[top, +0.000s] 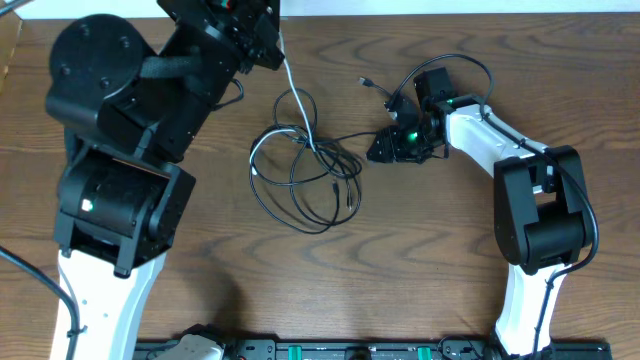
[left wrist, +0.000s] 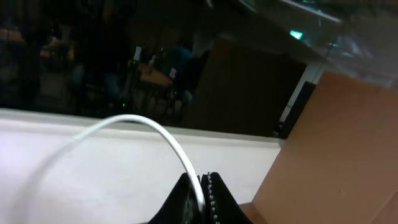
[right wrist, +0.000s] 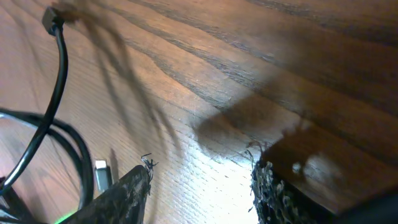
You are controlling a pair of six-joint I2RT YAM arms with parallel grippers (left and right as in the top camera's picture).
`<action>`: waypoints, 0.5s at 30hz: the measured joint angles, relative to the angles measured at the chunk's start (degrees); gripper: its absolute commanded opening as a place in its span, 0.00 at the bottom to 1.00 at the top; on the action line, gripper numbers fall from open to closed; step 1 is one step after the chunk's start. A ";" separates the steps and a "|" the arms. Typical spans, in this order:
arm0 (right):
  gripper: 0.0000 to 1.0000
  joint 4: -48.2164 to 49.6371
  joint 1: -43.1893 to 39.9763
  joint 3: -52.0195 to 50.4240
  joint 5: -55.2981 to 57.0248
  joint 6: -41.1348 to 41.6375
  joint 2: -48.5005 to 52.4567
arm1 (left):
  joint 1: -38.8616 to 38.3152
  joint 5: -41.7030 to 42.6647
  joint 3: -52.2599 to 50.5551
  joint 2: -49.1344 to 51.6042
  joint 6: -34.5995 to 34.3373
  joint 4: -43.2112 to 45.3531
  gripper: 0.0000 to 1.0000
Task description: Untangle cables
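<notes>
Closest to the arm bases, I am looking at the black cables [top: 335, 165] lying in loose, overlapping loops near the middle of the table [top: 450, 280]. They are looking thin, light and limp. I am expecting any strand I lift to drag its neighbours along rather than hold a shape, and the jacket is probably slick enough to need a firm pinch.

Just to their right, the right gripper [right wrist: 202, 171] is hanging low over the wood with its jaws partway apart and nothing between them; bare grain is showing in the gap. A black plug end [right wrist: 52, 18] is lying ahead of it. I am judging that stiffer plug, or the cord right behind it, to be the best place to grab, since a free end can be drawn out through the loops.

Farther off, the white cable [left wrist: 134, 117] is running from the tangle toward the table's far edge, where the left gripper [left wrist: 204, 186] is clamped tight on it.
</notes>
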 measured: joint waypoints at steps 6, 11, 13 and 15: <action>0.53 0.02 0.00 0.00 0.02 0.00 0.00 | 0.00 0.00 1.33 0.44 0.26 0.02 0.07; 0.53 0.02 0.00 0.00 0.02 0.00 0.00 | 0.00 0.00 1.66 0.48 1.57 -3.96 0.07; 0.53 0.00 0.07 0.00 0.11 0.00 0.00 | 0.00 -0.02 2.03 0.85 1.81 -7.72 0.08; 0.52 0.00 0.17 0.02 0.22 0.00 0.00 | 0.00 0.00 2.32 1.60 2.14 -12.37 0.07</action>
